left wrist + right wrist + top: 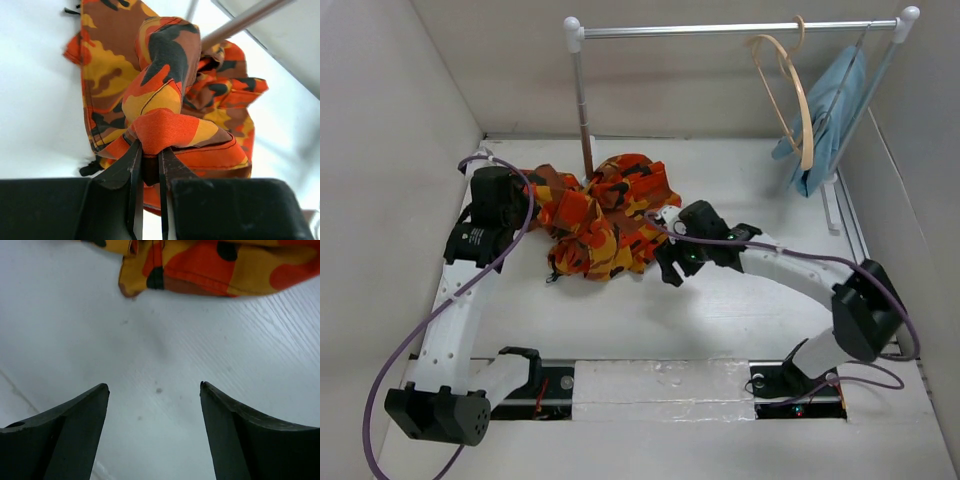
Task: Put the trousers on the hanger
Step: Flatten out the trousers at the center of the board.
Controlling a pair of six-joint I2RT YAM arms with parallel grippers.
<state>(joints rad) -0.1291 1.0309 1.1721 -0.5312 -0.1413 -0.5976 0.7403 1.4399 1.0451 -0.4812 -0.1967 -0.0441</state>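
Task barely begun. The trousers (600,215) lie crumpled on the tabletop (670,320), far centre-left. The left pincer (148,150) is clamped on a fold; the right pincer (154,386) is apart and empty. The hanger (790,90) hangs bare on the far-right rail (720,30).

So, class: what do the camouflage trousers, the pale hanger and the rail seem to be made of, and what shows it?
The trousers: woven cloth, perhaps cotton twill, matte; fine ribs and stitched seams show. The hanger: probably wood, with a smooth light tan curve. The rail: likely a metal tube, with a grey sheen.
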